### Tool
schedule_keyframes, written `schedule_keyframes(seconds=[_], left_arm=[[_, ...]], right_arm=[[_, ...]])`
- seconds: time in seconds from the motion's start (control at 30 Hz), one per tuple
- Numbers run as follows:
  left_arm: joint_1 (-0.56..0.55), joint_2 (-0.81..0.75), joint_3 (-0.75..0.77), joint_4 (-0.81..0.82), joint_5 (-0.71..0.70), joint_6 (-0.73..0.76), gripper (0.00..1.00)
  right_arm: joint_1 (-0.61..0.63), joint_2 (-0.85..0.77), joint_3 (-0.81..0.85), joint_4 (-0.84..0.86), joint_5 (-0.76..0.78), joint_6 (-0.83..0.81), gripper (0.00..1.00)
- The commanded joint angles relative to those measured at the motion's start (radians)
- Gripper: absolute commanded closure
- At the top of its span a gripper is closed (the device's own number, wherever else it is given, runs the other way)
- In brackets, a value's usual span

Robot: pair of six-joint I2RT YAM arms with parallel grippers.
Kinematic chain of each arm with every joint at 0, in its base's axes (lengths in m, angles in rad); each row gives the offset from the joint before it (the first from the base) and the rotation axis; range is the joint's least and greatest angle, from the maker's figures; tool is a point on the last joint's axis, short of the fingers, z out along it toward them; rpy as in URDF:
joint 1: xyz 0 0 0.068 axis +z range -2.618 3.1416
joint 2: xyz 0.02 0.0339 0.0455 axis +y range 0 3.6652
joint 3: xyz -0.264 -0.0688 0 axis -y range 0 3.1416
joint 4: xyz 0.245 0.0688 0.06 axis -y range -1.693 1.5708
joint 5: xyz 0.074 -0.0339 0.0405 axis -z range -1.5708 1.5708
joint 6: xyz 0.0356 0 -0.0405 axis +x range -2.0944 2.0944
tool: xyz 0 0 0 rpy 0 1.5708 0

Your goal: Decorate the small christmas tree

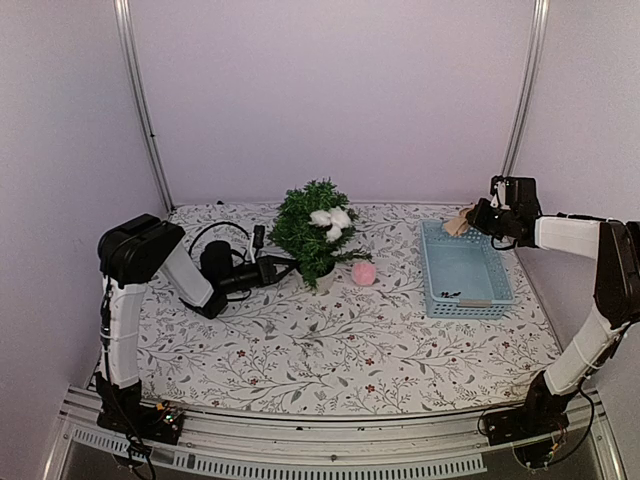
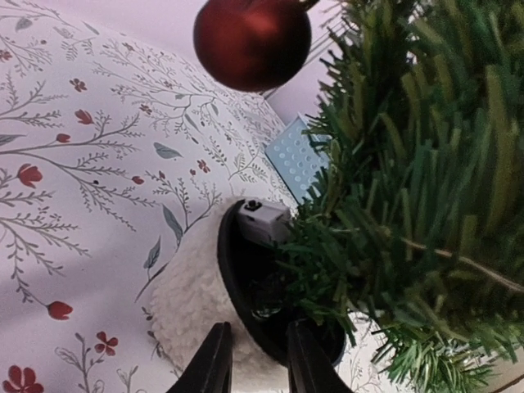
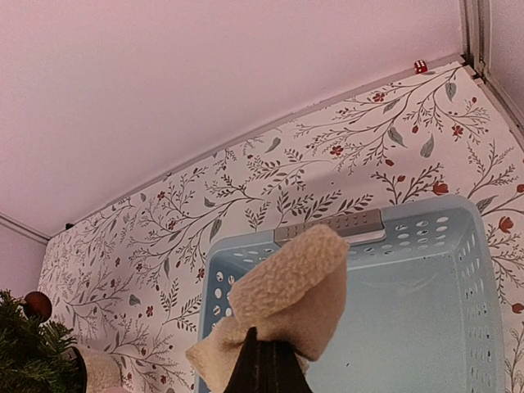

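The small christmas tree (image 1: 312,228) stands mid-table in a pot wrapped in white fleece (image 2: 190,304). White fluffy balls (image 1: 331,220) sit in its top, and a red bauble (image 2: 251,39) hangs from a branch. My left gripper (image 2: 258,367) is at the pot (image 1: 325,281), one finger outside the fleece and one inside the black rim, closing on the rim. My right gripper (image 3: 266,372) is shut on a beige fleece piece (image 3: 288,296) and holds it above the far end of the blue basket (image 3: 426,327), also seen in the top view (image 1: 458,224).
A pink ball (image 1: 363,273) lies on the floral cloth just right of the pot. The blue basket (image 1: 430,275) sits at the right with small dark bits inside. Black cables (image 1: 220,240) lie left of the tree. A red die (image 3: 419,66) sits at the back wall.
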Motion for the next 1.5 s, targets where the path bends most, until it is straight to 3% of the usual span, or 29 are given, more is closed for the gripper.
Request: schedule_keyframes(seconds=[0.0, 0.17, 1.13, 1.33, 1.47], left_arm=[[-0.013, 0.015, -0.011, 0.076, 0.008, -0.003, 0.78], [-0.026, 0.013, -0.045, 0.142, 0.005, -0.028, 0.88], [-0.172, 0.047, -0.108, 0.267, -0.085, -0.070, 0.89], [-0.173, 0.006, -0.176, 0.303, -0.138, -0.052, 0.88], [-0.160, -0.080, -0.260, 0.294, -0.199, -0.013, 0.79]], right_arm=[[-0.002, -0.027, -0.008, 0.010, -0.012, -0.012, 1.00], [-0.002, -0.030, -0.008, 0.009, -0.015, -0.016, 1.00], [0.008, -0.067, -0.009, 0.004, -0.060, -0.037, 1.00], [0.012, -0.099, -0.015, 0.005, -0.110, -0.052, 1.00], [0.014, -0.147, -0.028, -0.002, -0.170, -0.073, 1.00]])
